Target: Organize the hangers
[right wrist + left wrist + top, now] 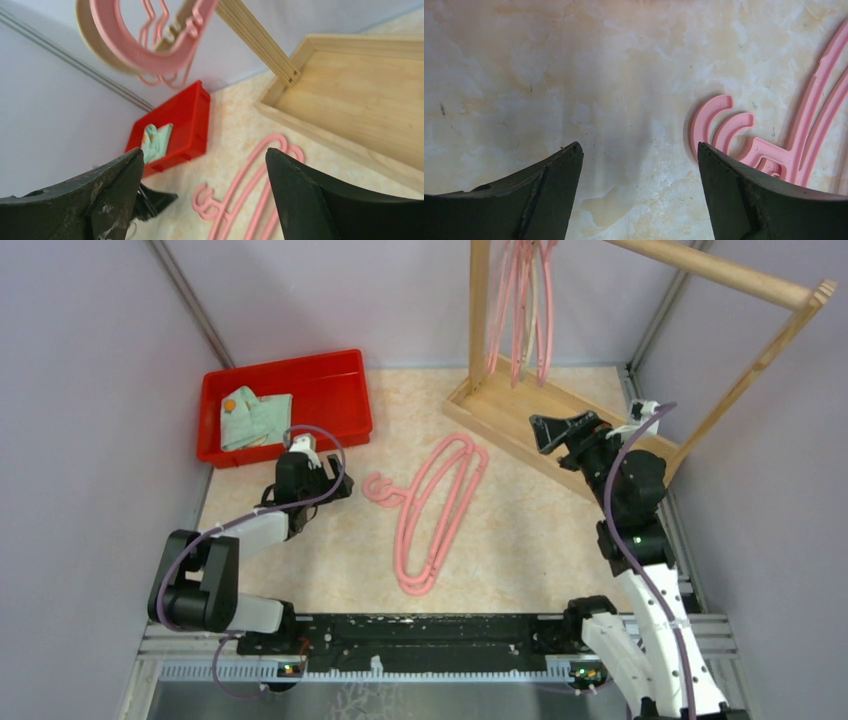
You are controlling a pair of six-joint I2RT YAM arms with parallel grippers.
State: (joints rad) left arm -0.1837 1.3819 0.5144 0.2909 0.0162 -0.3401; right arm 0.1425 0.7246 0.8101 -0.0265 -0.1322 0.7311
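Note:
Two pink hangers (440, 510) lie overlapped on the table's middle, hooks to the left. Several more hangers (525, 310), pink and one pale, hang on the wooden rack's rail. My left gripper (340, 485) is low over the table just left of the hooks. In the left wrist view it (639, 165) is open and empty, with the hanger hooks (719, 120) beside its right finger. My right gripper (560, 432) hovers over the rack's base, open and empty (205, 170). Its camera shows the hung hangers (150, 55) above and the table hangers (240, 185) below.
A red bin (340, 390) holding a folded green cloth (255, 418) sits at the back left. The wooden rack (500, 410) stands at the back right, its tray-like base (350, 90) on the table. Grey walls close in both sides.

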